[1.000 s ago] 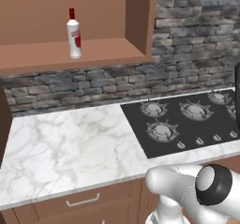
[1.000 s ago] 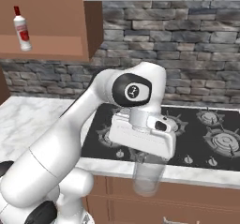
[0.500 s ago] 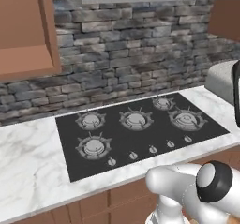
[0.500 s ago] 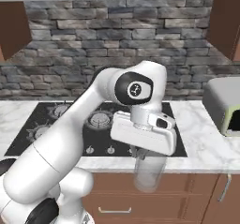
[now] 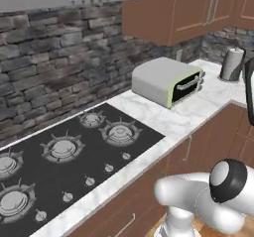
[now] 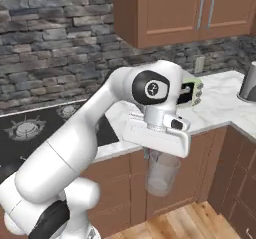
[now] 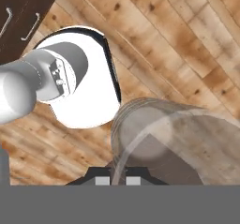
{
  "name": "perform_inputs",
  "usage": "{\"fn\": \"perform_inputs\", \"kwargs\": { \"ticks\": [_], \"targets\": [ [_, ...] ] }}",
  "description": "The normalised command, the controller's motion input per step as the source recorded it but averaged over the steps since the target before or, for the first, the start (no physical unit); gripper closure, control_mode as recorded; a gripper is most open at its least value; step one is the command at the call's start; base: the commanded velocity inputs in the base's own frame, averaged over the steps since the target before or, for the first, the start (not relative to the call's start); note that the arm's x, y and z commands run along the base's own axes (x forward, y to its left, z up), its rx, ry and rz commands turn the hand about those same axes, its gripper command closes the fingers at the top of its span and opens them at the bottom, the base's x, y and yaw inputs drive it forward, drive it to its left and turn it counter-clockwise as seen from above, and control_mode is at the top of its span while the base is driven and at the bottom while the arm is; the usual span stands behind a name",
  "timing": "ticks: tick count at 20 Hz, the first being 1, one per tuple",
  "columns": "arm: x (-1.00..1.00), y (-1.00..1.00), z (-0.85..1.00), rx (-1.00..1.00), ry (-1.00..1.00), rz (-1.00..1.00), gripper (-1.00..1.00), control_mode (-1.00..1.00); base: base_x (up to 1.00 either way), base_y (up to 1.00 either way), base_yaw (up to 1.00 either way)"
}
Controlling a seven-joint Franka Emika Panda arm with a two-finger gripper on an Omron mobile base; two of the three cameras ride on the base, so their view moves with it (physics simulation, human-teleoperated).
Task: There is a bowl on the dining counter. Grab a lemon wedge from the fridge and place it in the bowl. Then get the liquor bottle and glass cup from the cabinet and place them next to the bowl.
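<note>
Gripper (image 6: 161, 158): clamped on the glass cup's (image 6: 162, 174) rim | cup: hanging low before the stove bench (image 6: 220, 103), over wooden floor (image 7: 187, 40) | you: drive smoothly, keep it upright, wrist steady.

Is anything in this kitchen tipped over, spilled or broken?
Nothing looks spilled or broken. The short clear glass cup hangs upright and empty from the shut gripper, above the wooden floor. On the white marble counter, the pale grey toaster oven sits straight beside the black stove.
</note>
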Motion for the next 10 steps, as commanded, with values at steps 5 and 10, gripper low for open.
{"fn": "perform_inputs", "kwargs": {
  "ticks": [5, 10],
  "targets": [
    [0.0, 0.0, 0.0, 0.0, 0.0, 0.0, 1.0, 1.0, 0.0, -0.84, -0.7],
    [0.0, 0.0, 0.0, 0.0, 0.0, 0.0, 1.0, 1.0, 0.0, -0.8, -0.7]
  ]
}}
